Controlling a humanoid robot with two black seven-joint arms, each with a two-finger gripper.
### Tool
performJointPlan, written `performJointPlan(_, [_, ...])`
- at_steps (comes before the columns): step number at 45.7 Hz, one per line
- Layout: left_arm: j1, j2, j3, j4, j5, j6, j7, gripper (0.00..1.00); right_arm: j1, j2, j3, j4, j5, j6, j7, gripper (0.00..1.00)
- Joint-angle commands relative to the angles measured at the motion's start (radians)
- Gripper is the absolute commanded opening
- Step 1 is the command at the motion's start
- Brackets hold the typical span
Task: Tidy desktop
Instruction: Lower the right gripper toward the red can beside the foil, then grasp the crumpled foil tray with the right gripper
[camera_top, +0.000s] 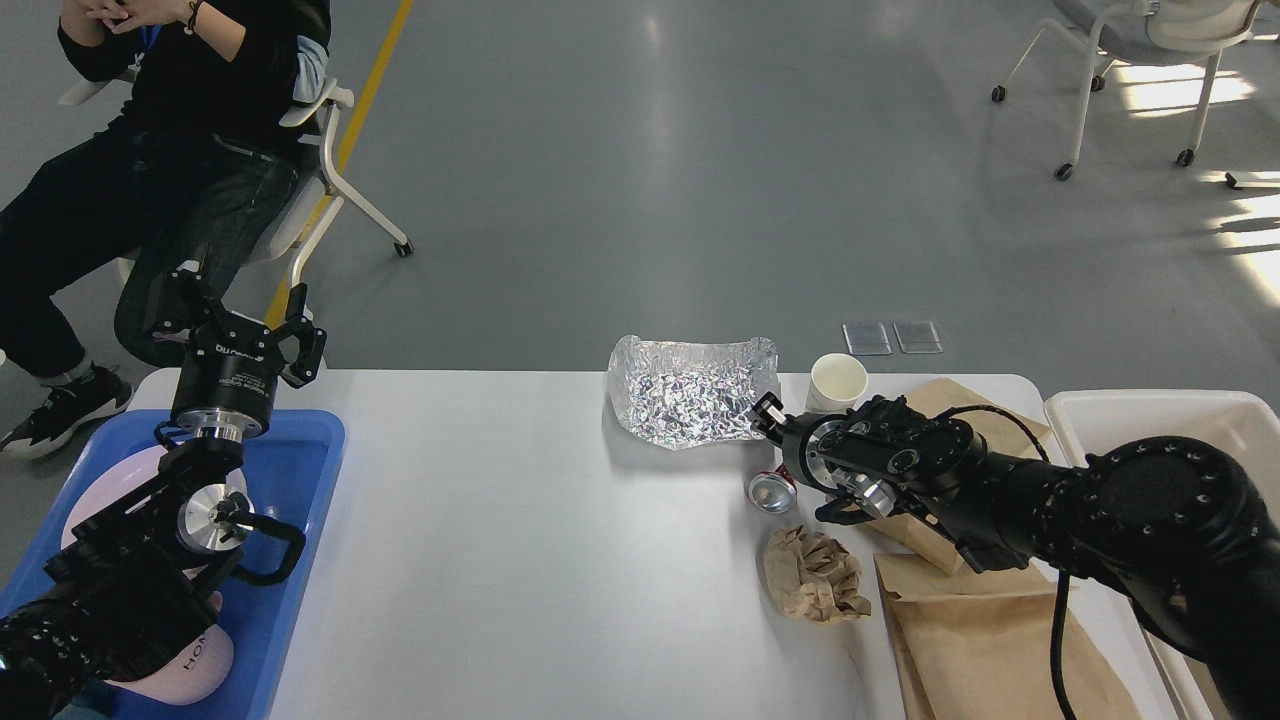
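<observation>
Under the right gripper (768, 412) spreads the desktop (520, 520).

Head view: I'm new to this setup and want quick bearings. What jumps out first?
The crinkled foil sheet glints at the far middle edge of the white desktop. Right beside it, the right gripper reaches in over a small red-stemmed goblet lying on its side, amid brown paper bags. At far left, the left gripper stands open above a blue tray.
</observation>
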Motion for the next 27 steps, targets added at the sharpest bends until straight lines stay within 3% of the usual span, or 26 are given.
performJointPlan(1, [0.0,0.0,0.0,0.0,0.0,-0.001,0.0,0.97,-0.012,0.026,0.0,-0.049,0.001,0.0,0.0,0.44])
performJointPlan(8, [0.0,0.0,0.0,0.0,-0.002,-0.001,0.0,0.97,-0.04,0.074,0.002,-0.136,0.001,-0.002,-0.001,0.43])
performJointPlan(18, [0.0,0.0,0.0,0.0,0.0,-0.001,0.0,0.97,-0.042,0.082,0.002,-0.144,0.003,-0.006,0.0,0.43])
performJointPlan(27, [0.0,0.0,0.0,0.0,0.0,0.001,0.0,0.97,-0.057,0.083,0.002,-0.149,0.001,-0.008,-0.001,0.34])
